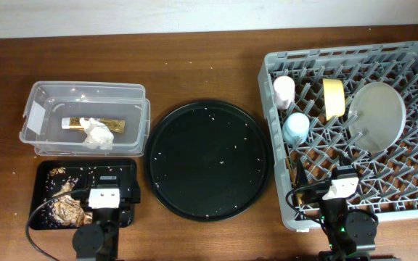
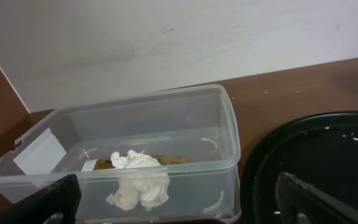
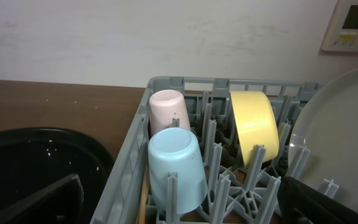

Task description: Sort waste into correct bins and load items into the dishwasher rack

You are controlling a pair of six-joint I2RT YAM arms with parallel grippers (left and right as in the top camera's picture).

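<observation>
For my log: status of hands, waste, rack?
Left hand, right hand open, empty. Napkin, wrapper in tub; blue cup, pink cup, bowl, plate in rack. Nothing blocking.

Wooden table [image 1: 194, 58]: clear tub [image 1: 85, 86], small black tray [image 1: 124, 167], round black tray [image 1: 209, 159], grey rack [image 1: 276, 145].

Clear, glossy plastic for the tub [image 2: 166, 94]; crumpled soft paper for the napkin [image 2: 138, 183]; matt grey plastic for the rack [image 3: 216, 82]; smooth satin black on the round tray [image 1: 209, 145] (crumb-speckled); dark grained wood for the worktop [image 1: 194, 65]
</observation>
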